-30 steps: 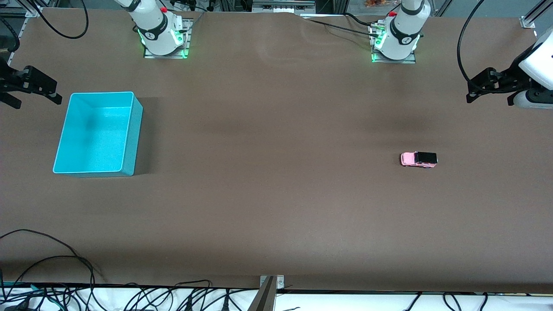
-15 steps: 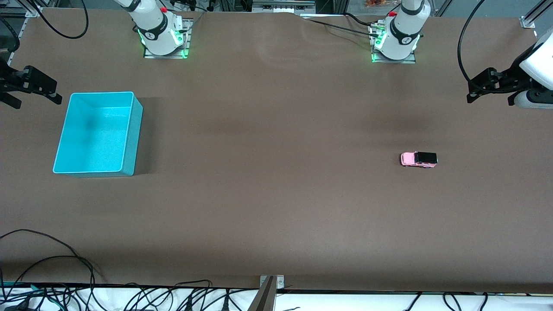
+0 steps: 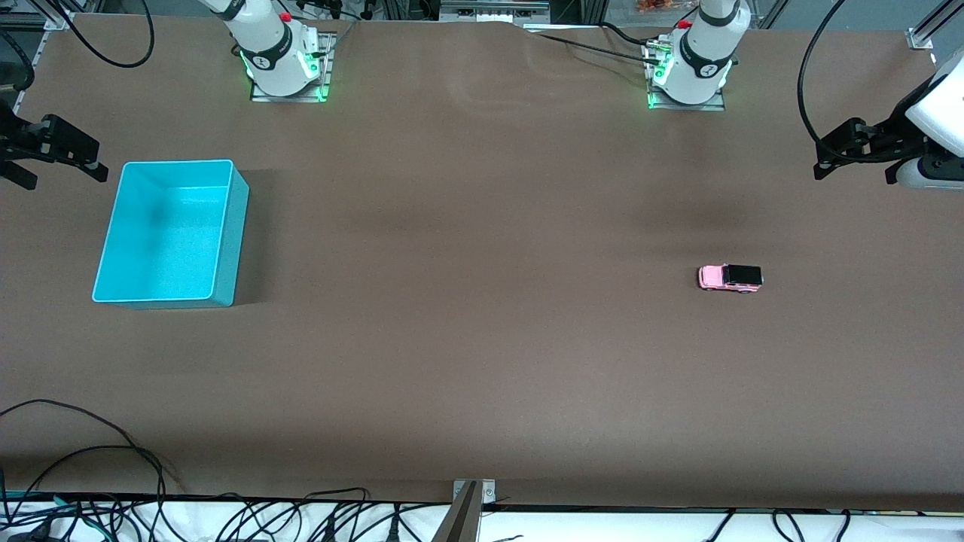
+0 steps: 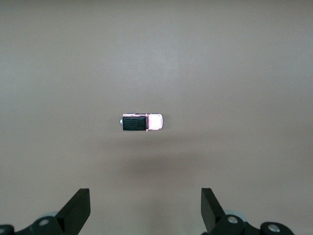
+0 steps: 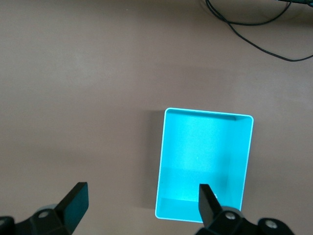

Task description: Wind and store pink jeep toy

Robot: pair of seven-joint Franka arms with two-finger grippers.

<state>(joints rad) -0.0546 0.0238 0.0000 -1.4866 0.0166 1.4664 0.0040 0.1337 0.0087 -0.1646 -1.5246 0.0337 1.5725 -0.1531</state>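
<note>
The pink jeep toy (image 3: 730, 277) stands on its wheels on the brown table toward the left arm's end, black roof up. In the left wrist view the jeep (image 4: 142, 122) lies apart from the fingers. My left gripper (image 3: 853, 177) hangs open and empty (image 4: 145, 193) high over bare table at the left arm's end, not over the jeep. The turquoise bin (image 3: 169, 241) sits empty toward the right arm's end. My right gripper (image 3: 66, 179) is open and empty (image 5: 143, 188), up over the table beside the bin (image 5: 205, 156).
The two arm bases (image 3: 282, 68) (image 3: 689, 75) stand at the table edge farthest from the front camera. Loose black cables (image 3: 113, 452) trail over the table edge nearest the front camera, at the right arm's end. A cable (image 5: 254, 29) also shows in the right wrist view.
</note>
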